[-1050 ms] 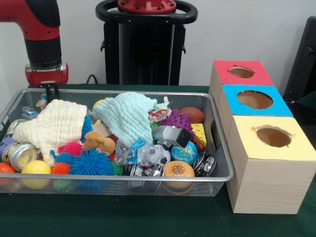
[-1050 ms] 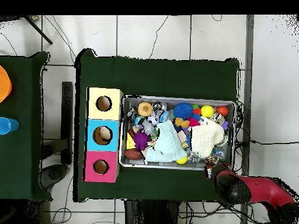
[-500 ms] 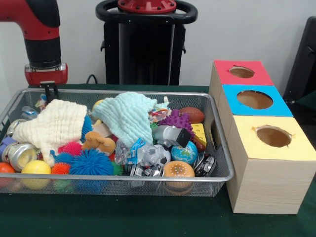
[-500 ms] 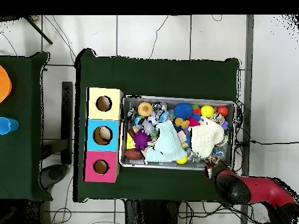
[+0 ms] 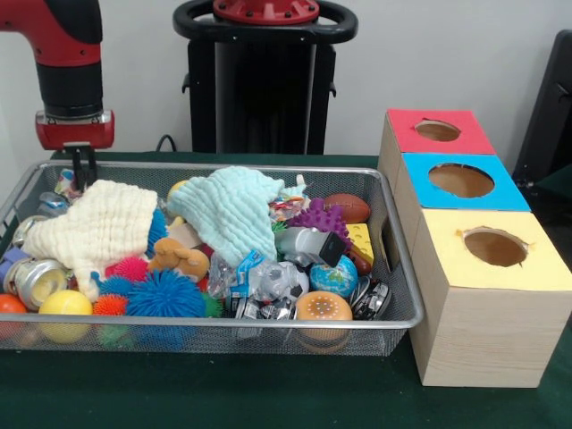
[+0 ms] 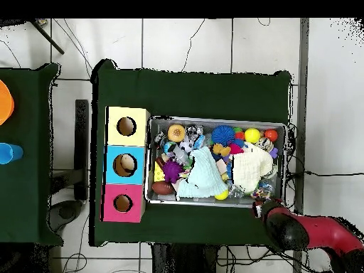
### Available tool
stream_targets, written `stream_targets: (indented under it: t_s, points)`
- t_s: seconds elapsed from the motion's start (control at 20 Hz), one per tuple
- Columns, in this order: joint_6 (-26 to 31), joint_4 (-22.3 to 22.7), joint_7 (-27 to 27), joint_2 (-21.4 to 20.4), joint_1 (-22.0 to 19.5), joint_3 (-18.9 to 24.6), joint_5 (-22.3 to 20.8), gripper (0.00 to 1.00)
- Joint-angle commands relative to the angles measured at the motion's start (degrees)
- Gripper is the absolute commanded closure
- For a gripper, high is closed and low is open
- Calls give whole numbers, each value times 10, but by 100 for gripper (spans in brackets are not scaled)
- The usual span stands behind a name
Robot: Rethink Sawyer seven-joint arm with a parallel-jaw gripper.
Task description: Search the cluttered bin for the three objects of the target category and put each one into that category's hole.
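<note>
Wire mesh bin (image 5: 398,268), on green table cloth (image 5: 268,398), filled with mixed clutter.

Contents, front view:
- cream cloth (image 5: 94,223), draped over items at the left end;
- pale blue cloth (image 5: 232,210), draped over the middle;
- blue spiky ball (image 5: 165,295), against the near wall, beside a pink spiky ball (image 5: 132,267);
- yellow ball (image 5: 64,304) and orange ball (image 5: 9,304), near left corner;
- metal can (image 5: 36,277), on its side, left end;
- purple spiky toy (image 5: 319,217), with a brown football (image 5: 349,207) just beside it at the far right;
- globe ball (image 5: 335,277) and burger-shaped toy (image 5: 323,307), near right corner.

Wooden box row, just beside the bin's right end: red-topped box (image 5: 438,132), blue-topped box (image 5: 460,181), yellow-topped box (image 5: 496,248), each with one round hole on top.

Gripper (image 5: 82,170): hangs over the bin's far left corner, tips below rim level, inside the bin. Whether the fingers are spread or closed cannot be told from here; nothing appears to be held. In the overhead view the gripper (image 6: 259,207) sits at the bin's edge.
</note>
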Motion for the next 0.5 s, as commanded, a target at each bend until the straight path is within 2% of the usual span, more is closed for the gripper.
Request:
stream_targets:
  t_s: [0.05,0.5]
  points:
    - [70,-17,-95,-18,8,17,12,100]
    - [79,-3,-76,-37,17,11,20,100]
